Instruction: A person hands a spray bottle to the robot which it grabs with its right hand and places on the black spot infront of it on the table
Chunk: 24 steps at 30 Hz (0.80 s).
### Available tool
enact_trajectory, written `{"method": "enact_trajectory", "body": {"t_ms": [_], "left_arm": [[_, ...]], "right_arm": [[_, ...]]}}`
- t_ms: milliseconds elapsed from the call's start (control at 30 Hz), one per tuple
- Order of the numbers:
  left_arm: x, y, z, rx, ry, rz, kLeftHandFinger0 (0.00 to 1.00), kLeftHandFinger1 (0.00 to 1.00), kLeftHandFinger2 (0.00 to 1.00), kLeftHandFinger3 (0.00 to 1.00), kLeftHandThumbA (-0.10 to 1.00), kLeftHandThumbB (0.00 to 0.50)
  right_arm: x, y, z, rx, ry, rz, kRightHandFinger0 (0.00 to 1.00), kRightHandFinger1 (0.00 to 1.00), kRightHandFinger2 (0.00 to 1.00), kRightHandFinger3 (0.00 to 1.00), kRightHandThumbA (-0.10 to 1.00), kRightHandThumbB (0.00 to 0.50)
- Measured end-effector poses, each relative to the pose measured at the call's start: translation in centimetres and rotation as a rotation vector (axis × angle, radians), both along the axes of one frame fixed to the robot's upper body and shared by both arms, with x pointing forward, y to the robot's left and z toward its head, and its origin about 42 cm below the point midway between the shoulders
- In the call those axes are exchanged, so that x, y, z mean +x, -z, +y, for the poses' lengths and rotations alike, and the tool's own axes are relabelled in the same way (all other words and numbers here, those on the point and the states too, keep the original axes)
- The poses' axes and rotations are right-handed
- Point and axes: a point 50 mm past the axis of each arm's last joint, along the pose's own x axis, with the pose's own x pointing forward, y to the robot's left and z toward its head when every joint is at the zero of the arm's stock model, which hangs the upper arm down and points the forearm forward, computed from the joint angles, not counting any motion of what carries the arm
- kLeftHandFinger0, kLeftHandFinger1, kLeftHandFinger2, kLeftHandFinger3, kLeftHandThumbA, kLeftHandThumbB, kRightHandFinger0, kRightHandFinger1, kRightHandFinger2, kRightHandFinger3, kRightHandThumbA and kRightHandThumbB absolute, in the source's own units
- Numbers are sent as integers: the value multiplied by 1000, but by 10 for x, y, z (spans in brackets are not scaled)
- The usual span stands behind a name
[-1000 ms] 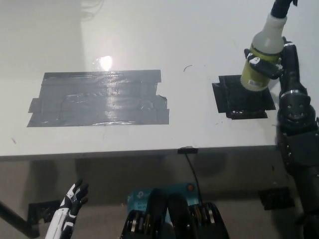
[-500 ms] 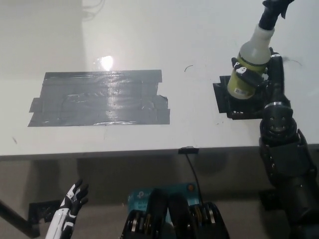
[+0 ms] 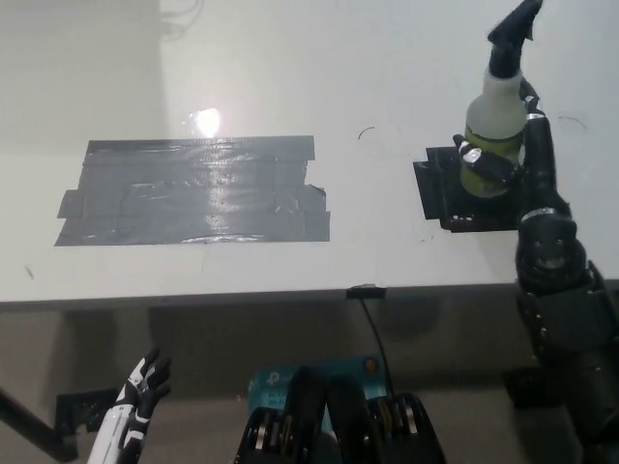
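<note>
The spray bottle [image 3: 493, 116] has a white body, a yellow-green label and a black trigger head. It stands nearly upright over the small black tape spot [image 3: 445, 193] at the table's right. My black right hand [image 3: 517, 159] is shut on the bottle's lower body, fingers wrapped around the label. Whether the bottle's base touches the spot is hidden by the hand. My white left hand [image 3: 140, 387] hangs low at the bottom left, below the table edge, fingers spread and holding nothing.
A large patch of grey tape strips [image 3: 193, 190] covers the white table's [image 3: 319, 77] left middle. A small black clip [image 3: 364, 291] with a cable sits on the front table edge. Bright glare lies above the grey patch.
My right hand has carried the bottle left and down onto the black spot and turned it from tilted to nearly upright. The left hand has stayed still.
</note>
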Motion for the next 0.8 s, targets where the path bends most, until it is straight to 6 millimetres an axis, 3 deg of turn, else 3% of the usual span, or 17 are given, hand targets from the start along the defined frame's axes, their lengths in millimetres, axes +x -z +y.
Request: {"method": "enact_trajectory", "body": {"t_ms": [200,500,600,733,800], "left_arm": [[0,0,0,-2,0,-2,1000,1000,1000,1000,921,226],[0,0,0,-7,0,-3,1000,1000,1000,1000,926,227],[0,0,0,-7,0,-3,1000,1000,1000,1000,942,223],[0,0,0,-7,0,-5,1000,1000,1000,1000,943,211],[0,0,0,-7,0,-5,1000,1000,1000,1000,944,218]], "right_arm": [[-2,1,-17,-122,-74,-5,1000,1000,1000,1000,720,500],[-7,3,-17,-141,-133,7,1000,1000,1000,1000,787,500],[-9,4,-19,-145,-141,12,1000,1000,1000,1000,870,500],[-12,7,-23,-145,-147,18,1000,1000,1000,1000,826,493],[-12,8,-26,-135,-145,24,1000,1000,1000,1000,861,494]]}}
